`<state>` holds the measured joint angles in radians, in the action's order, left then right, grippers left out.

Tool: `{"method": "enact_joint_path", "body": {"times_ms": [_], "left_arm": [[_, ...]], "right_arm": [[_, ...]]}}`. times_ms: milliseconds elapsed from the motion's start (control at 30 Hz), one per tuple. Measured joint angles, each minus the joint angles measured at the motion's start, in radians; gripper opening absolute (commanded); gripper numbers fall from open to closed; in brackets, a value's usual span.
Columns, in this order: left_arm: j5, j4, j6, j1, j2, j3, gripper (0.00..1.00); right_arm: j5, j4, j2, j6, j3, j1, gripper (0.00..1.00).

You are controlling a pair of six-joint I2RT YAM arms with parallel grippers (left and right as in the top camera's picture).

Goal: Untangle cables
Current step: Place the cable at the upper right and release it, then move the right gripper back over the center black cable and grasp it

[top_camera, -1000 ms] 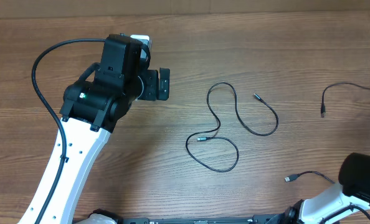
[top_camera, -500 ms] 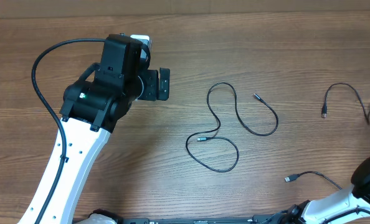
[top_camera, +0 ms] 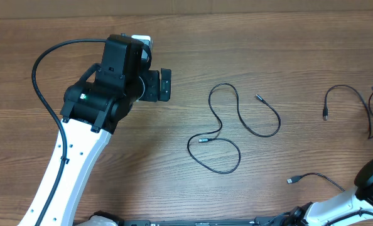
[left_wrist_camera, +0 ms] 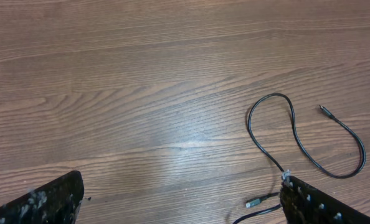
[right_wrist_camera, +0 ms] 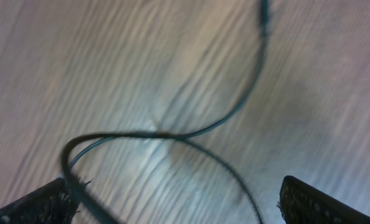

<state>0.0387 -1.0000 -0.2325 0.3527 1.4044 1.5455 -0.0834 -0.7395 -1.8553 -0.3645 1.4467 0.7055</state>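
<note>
Left pincer (left_wrist_camera: 180,186) is hanging fingers apart, empty. Looped cable (top_camera: 220,125) is lying on the table right of it, mid-frame overhead, so the left arm looks nearer. Right pincer (right_wrist_camera: 172,193) is also hanging fingers apart, hovering over another cable (right_wrist_camera: 172,134) at the right edge.

Looped cable (top_camera: 223,85) centre, second cable (top_camera: 341,86) far right

1. Setting: a robotics laboratory bench.
2. Work surface: a flat brown wood-grain tabletop (top_camera: 193,44) fills every view.
3. Equipment: a white-and-black jointed left robot arm (top_camera: 67,169) reaches over the tabletop, fed by a thick black supply cable (top_camera: 36,72). A second white-and-black right robot arm (top_camera: 353,201) shows at the lower corner.
4. Test pieces: thin black cords (top_camera: 279,122) with small metal plugs lie loose on the tabletop.
</note>
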Motion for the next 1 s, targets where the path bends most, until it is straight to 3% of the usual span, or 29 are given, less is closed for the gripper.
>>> {"method": "enact_joint_path", "body": {"times_ms": [367, 700, 1000], "left_arm": [[0.0, 0.0, 0.0, 0.0, 0.0, 0.0, 1.0], [0.0, 0.0, 0.0, 0.0, 0.0, 0.0, 1.0], [0.0, 0.0, 0.0, 0.0, 0.0, 0.0, 1.0]], "right_arm": [[0.435, -0.038, 0.034, 0.137, 0.062, 0.0, 1.0], [0.52, -0.048, 0.426, 0.181, 0.096, -0.043, 1.0], [0.529, -0.267, 0.512, 0.187, 0.109, -0.339, 1.0]]}}
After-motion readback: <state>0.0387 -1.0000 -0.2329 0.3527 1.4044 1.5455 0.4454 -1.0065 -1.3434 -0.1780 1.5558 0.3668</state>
